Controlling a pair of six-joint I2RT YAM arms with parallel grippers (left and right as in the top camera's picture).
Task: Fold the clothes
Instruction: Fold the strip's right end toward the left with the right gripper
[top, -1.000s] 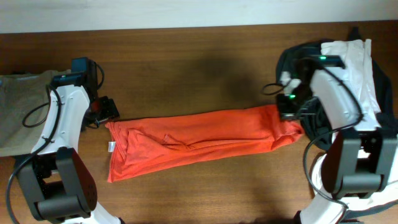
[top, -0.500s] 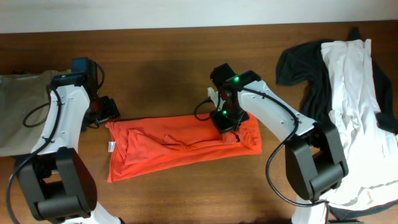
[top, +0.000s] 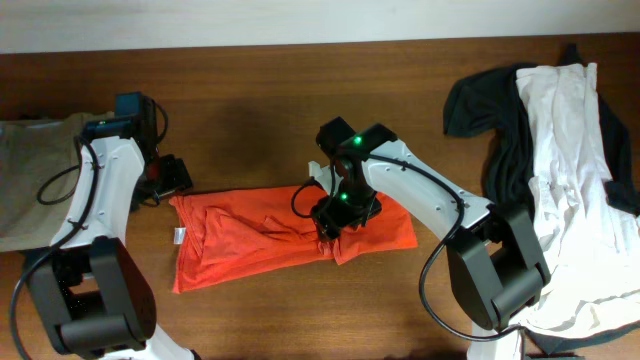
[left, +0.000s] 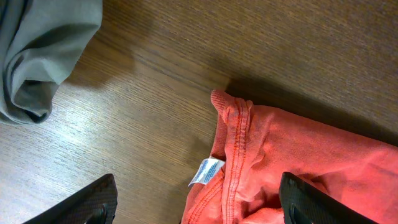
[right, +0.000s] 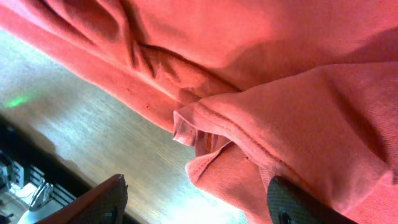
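Note:
The red-orange T-shirt (top: 240, 238) lies as a long band on the table, its right end doubled back over the middle. My right gripper (top: 336, 214) hangs over that doubled end. In the right wrist view its jaws (right: 199, 208) stand wide apart, and the shirt's hem (right: 205, 134) sags loosely between them, so it is open. My left gripper (top: 168, 178) is open just above the shirt's left corner (left: 233, 118), beside the white label (left: 206, 171). A black shirt (top: 478, 100) and a white shirt (top: 565, 130) lie heaped at the right.
A grey-olive cloth (top: 30, 175) is bunched at the table's left edge, also visible in the left wrist view (left: 43, 37). Bare wooden table (top: 290, 120) stretches behind the shirt. The heap at the right lies beside and partly behind the right arm's base.
My right gripper carried the shirt's right end leftward from beside the heap to the middle, folding it over, then opened. The left arm has stayed still.

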